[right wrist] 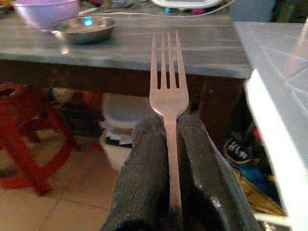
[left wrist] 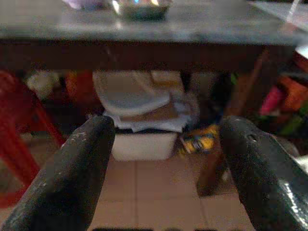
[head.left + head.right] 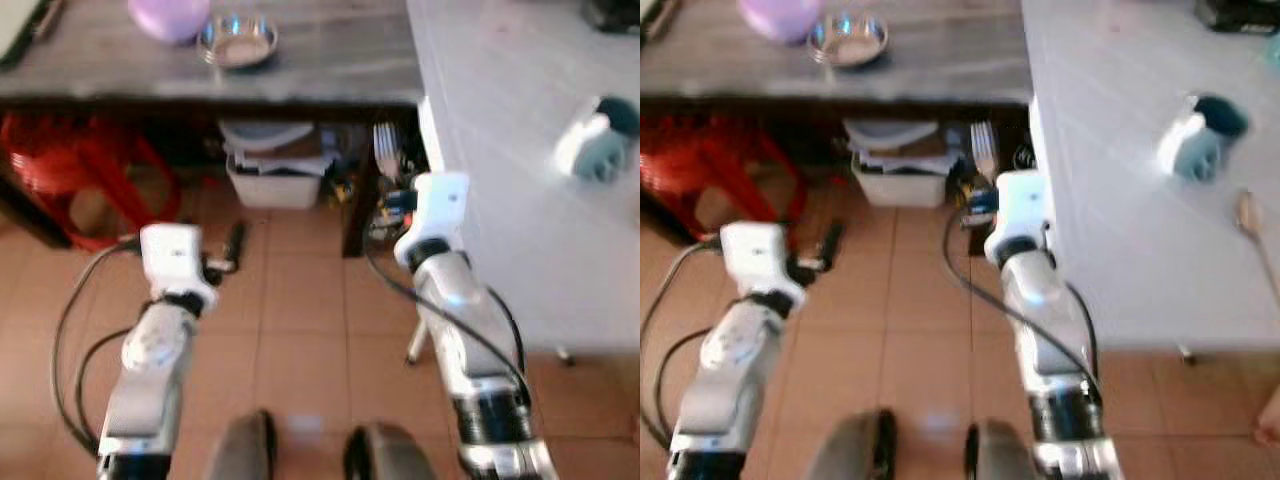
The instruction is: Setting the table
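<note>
No readable labels or writing. Right end effector (image 1: 168, 144) is clamped on one fork (image 1: 168, 82), tines up, arm extended toward 12 o'clock beside the white worktop (image 3: 520, 150). Left end effector (image 2: 166, 163) fingers apart, empty, over floor tiles. Grey worktop (image 3: 330, 50) at 12 o'clock carries one steel bowl (image 3: 238, 40) and one purple bowl (image 3: 168, 18).

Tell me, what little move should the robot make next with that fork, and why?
Probably raise the right gripper and carry the fork forward over the grey table. The fork is clamped tines-forward between its fingers, below the tabletop's edge, and the steel bowl already sits there. The left gripper is open with nothing in it.
</note>
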Robot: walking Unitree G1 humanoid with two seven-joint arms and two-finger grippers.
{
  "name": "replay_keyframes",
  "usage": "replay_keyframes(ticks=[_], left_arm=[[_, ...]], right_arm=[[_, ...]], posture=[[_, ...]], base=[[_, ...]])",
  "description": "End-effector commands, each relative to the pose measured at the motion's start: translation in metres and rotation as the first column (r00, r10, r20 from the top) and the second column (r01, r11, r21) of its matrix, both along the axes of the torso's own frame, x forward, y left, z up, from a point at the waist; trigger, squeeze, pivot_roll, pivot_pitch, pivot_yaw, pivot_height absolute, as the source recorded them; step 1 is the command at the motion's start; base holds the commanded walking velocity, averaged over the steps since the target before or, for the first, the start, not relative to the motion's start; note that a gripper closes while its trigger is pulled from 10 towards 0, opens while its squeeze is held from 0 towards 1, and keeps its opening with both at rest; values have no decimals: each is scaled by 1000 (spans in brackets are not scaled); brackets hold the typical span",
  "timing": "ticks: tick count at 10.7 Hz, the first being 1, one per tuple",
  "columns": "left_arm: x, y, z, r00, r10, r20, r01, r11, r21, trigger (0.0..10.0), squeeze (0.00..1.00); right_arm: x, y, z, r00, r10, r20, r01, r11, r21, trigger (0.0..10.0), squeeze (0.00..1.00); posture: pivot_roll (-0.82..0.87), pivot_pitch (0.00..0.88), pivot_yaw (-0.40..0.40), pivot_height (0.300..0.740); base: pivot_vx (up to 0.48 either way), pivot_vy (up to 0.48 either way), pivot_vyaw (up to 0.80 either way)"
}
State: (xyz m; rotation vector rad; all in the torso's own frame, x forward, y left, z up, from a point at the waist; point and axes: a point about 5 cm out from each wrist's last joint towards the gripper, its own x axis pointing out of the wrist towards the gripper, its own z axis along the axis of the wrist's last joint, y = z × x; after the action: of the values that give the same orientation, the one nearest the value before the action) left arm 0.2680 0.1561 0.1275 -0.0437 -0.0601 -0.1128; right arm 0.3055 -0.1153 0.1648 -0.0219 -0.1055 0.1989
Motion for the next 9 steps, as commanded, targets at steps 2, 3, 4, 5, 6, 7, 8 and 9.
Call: replay_keyframes(ticks=[2, 3, 4, 5, 6, 7, 8, 9], left_arm=[[1, -2, -1, 1000, 12, 5, -12, 1000, 12, 10000, 0], [1, -2, 0, 1000, 16, 14, -16, 999, 32, 10000, 0], [2, -3, 1, 1000, 14, 18, -14, 1000, 28, 10000, 0], [2, -5, 0, 1000, 11, 19, -11, 1000, 28, 10000, 0], [3, -5, 0, 1000, 15, 14, -15, 1000, 11, 10000, 0], [4, -5, 1, 1000, 15, 17, -15, 1000, 8, 10000, 0], [4, -5, 1, 1000, 16, 17, -16, 1000, 7, 10000, 0], [4, -6, 1, 1000, 14, 18, -14, 1000, 14, 10000, 0]], right_arm=[[-6, -13, 2, 999, -27, 23, 27, 1000, -9, 0, 0], [-8, -13, 1, 999, -23, 22, 23, 1000, -9, 0, 0], [-9, -12, 2, 1000, -19, 22, 19, 1000, -8, 0, 0], [-9, -10, 3, 1000, -10, 26, 10, 1000, -5, 0, 0], [-9, -9, 4, 1000, -4, 30, 4, 1000, -5, 0, 0], [-8, -9, 5, 1000, -1, 31, 1, 1000, -5, 0, 0], [-8, -10, 5, 1000, 1, 29, -1, 1000, -7, 0, 0], [-7, -9, 6, 1000, 1, 29, -1, 1000, -7, 0, 0]], posture=[[-51, 172, 6, 740], [-51, 172, 6, 740], [-57, 175, 6, 740], [-59, 176, 5, 740], [-60, 178, 4, 740], [-61, 180, 4, 740], [-61, 180, 4, 740], [-64, 190, 4, 740]], base=[[405, 257, 0], [401, 262, 0], [472, 0, 0], [472, 0, 0], [461, 0, 0], [442, 0, 0], [431, 0, 0], [428, 0, 0]])
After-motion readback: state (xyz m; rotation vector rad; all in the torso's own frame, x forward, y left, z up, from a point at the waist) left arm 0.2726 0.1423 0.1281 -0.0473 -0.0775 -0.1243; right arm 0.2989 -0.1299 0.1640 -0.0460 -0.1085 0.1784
